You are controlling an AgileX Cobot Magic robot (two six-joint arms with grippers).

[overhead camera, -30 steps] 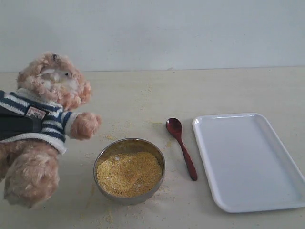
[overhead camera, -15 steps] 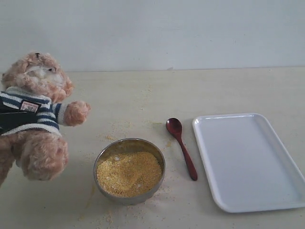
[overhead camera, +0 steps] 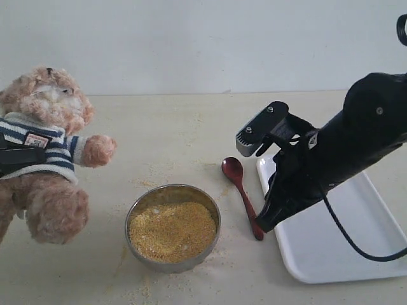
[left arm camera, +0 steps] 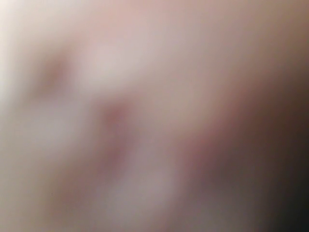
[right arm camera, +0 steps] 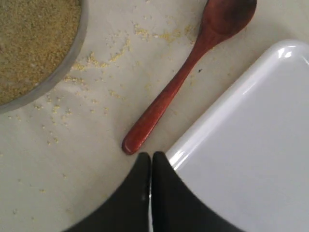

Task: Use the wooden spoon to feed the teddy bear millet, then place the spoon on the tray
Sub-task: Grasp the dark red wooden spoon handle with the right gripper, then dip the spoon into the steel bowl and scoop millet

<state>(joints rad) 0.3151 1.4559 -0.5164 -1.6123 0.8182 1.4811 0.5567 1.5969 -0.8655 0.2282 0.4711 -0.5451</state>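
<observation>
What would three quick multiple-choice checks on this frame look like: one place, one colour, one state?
1. Where does the wooden spoon lie relative to the metal bowl and the tray?
A. inside the bowl
B. on the table between them
C. on the tray

2. What does the teddy bear wear as a shirt?
A. plain red
B. navy-and-white stripes
C. plain green

3. How is the right gripper?
A. shut, holding nothing
B. shut on the spoon
C. wide open

Answers:
1 B: the exterior view shows the spoon flat on the table, bowl on one side, tray on the other.
2 B: the stripes are clear on the chest and sleeve.
3 A: the right wrist view shows the fingertips pressed together just off the end of the handle.
</observation>
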